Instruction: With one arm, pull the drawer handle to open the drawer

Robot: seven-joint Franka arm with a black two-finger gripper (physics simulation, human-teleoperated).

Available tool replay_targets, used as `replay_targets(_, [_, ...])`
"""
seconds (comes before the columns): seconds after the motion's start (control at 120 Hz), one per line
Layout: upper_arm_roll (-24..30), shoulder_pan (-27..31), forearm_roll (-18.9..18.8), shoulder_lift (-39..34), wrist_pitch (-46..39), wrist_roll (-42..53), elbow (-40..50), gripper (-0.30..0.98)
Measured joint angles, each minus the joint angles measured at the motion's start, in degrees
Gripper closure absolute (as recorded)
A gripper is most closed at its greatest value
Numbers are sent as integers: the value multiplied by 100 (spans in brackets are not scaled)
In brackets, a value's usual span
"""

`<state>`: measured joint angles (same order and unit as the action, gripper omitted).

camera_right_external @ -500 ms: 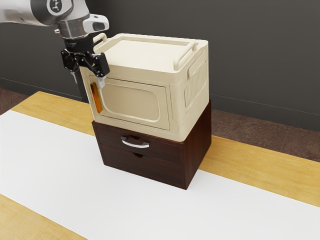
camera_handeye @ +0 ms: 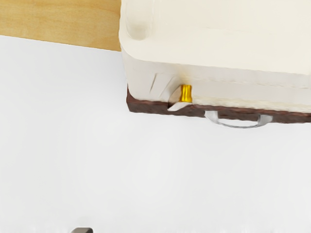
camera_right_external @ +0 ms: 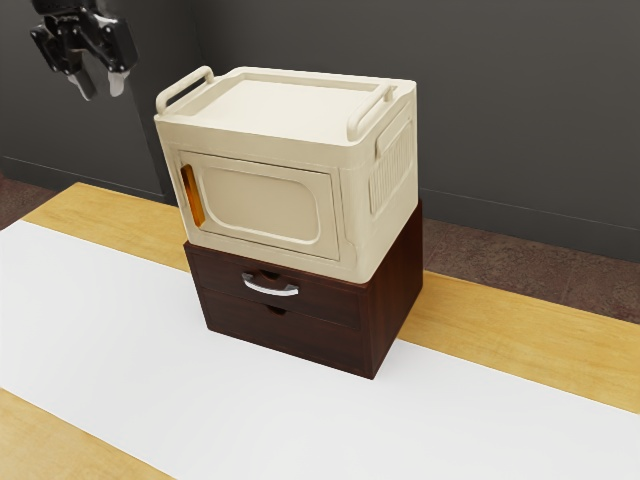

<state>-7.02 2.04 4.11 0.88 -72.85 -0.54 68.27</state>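
Cream box (camera_right_external: 300,108) w/ orange tab (camera_right_external: 193,196) sits on the dark drawer unit (camera_right_external: 396,290), ctr of ext. view, bulking right above the silver handle (camera_right_external: 271,291). Gripper (camera_right_external: 101,87) is upper left, fingers spread apart tbh.

We hang our gripper (camera_right_external: 102,88), fingers apart, at the exterior view's upper left, well apart from the cream box (camera_right_external: 265,205) on the brown cabinet (camera_right_external: 392,305). We see both drawers (camera_right_external: 228,280) shut, the upper bearing a silver handle (camera_right_external: 271,291).
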Motion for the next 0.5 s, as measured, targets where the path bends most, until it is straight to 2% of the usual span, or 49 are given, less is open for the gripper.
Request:
replay_targets(0.025, [3,-221,-78,-424,-13,-16,562,36])
replay_targets(0.092, [117,-748,-243,-2018,-383,-55,2884,26])
replay_targets(0.167, [384,-1706,-571,-2623,-778,-69,3900,18])
replay_targets(0.217, [427,-2389,-722,-2725,-1121,-40,4400,15])
replay_targets(0.283, [442,-2898,-848,-2622,-1589,0,4814,11])
replay_targets(0.392, [450,-3110,-902,-1980,-2354,228,4953,6])
replay_targets(0.5, [484,-3258,-902,-1728,-2769,696,4967,4])
